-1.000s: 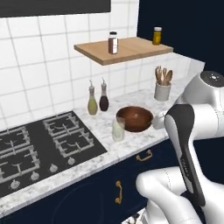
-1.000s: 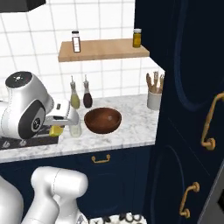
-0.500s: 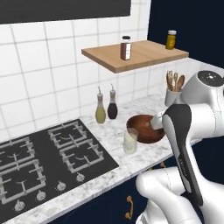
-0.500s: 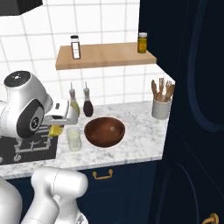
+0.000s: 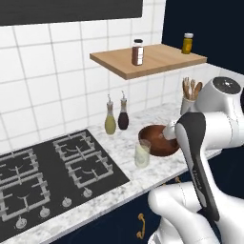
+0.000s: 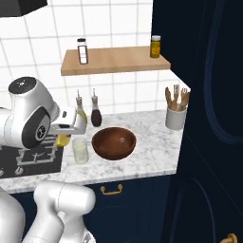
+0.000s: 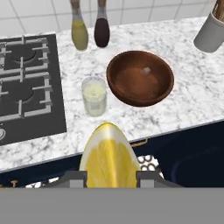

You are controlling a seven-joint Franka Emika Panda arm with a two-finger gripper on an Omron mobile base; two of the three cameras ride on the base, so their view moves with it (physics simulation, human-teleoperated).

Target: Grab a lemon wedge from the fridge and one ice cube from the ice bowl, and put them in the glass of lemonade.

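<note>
The claw (image 7: 112, 175) is clamped on the lemon wedge (image 7: 110, 156), one finger on each side of it, with the cut face of the wedge turned toward the hand camera and its pointed end aimed at the tabletop (image 7: 183, 100). From the right base view, the wedge (image 6: 61, 140) appears as a small yellow patch under the white hand, above the near edge of the hob (image 6: 33, 159) and just left of the glass of lemonade (image 6: 80, 151). The glass (image 7: 94, 96) stands upright on the marble tabletop, between the hob (image 7: 30, 87) and the ice bowl (image 7: 140, 78), apart from both. It holds pale yellow liquid. The ice bowl is a wide reddish-brown bowl, seated flat on the tabletop just right of the glass; a single small pale ice cube (image 7: 147, 70) lies inside it, near the middle. Behind the glass and bowl, against the tiled wall, an oil bottle (image 7: 79, 27) and a dark bottle (image 7: 102, 26) stand side by side. A grey utensil holder (image 6: 175, 118) with wooden tools stands at the right end of the tabletop, well apart from the bowl. Above, a wooden shelf (image 6: 114, 59) carries a spice shaker (image 6: 82, 50) and a yellow jar (image 6: 155, 46).
</note>
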